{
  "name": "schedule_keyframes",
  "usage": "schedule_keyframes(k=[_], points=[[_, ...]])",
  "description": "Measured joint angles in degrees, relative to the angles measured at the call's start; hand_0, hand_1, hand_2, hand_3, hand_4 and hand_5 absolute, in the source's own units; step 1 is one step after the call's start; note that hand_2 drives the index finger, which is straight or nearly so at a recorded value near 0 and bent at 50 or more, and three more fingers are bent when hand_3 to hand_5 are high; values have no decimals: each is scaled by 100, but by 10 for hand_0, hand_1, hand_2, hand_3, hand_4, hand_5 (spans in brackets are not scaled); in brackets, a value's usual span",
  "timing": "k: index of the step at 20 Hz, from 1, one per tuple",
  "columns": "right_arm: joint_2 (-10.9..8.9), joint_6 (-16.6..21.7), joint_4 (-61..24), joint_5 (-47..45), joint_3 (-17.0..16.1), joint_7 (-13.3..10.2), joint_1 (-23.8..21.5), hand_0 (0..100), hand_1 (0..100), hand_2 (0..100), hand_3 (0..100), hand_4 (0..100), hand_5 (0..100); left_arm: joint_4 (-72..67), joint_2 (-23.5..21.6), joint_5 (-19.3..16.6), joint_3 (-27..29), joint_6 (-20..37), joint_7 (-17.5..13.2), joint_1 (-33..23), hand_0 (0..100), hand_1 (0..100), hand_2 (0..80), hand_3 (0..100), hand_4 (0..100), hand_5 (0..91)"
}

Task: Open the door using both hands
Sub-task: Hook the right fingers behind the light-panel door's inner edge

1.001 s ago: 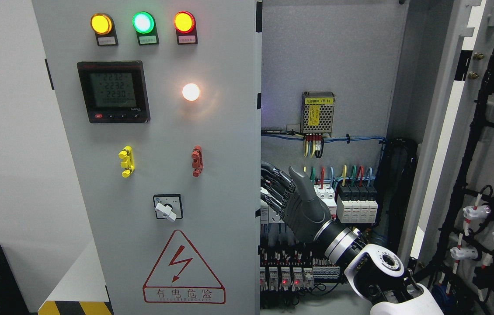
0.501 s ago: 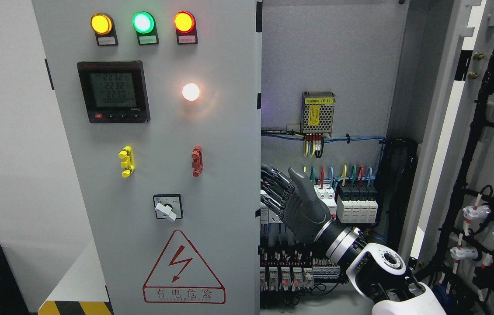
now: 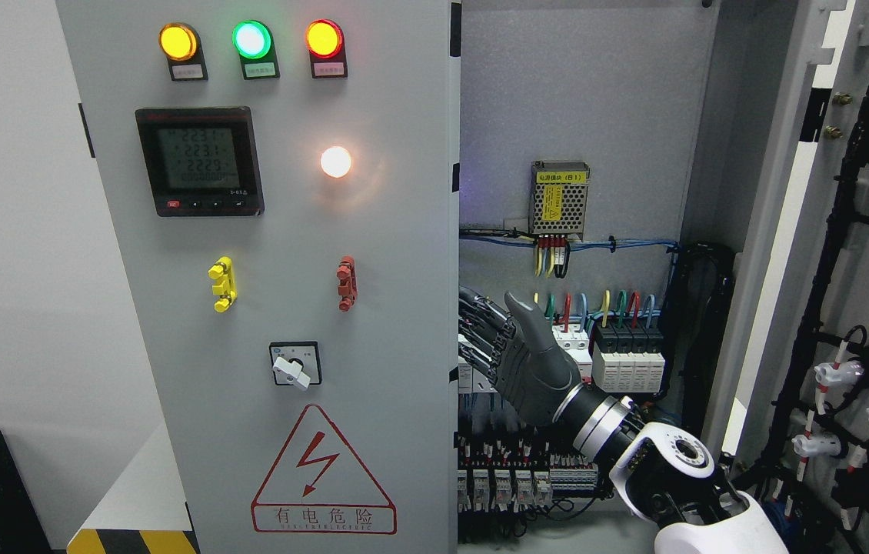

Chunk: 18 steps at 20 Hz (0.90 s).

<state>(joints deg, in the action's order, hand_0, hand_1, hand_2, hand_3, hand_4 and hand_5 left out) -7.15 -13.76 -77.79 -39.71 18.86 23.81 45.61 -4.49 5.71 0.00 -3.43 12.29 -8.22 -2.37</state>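
Now | right hand (image 3: 531, 365): ribbed dark fingers (image 3: 481, 323) hooked on flat grey metal door (image 3: 373, 231) edge

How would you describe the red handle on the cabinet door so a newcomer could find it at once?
Start at the grey left door, still closed, with three lamps along its top. Below the glowing white lamp, at mid height, sits the red handle. Its twin further left is yellow; this one lies nearer the door's free edge.
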Motion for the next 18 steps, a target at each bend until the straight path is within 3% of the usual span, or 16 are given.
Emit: schedule_keyframes(k=[3,18], points=[[-2,-4,-2,-1,1,153,12,58,141,0,0,0,0,0,0,0,0,0,0,0,120,556,0,0,0,0],[-9,-21,19,-2,7,278,108,58,141,0,0,0,0,0,0,0,0,0,0,0,120,556,0,0,0,0]])
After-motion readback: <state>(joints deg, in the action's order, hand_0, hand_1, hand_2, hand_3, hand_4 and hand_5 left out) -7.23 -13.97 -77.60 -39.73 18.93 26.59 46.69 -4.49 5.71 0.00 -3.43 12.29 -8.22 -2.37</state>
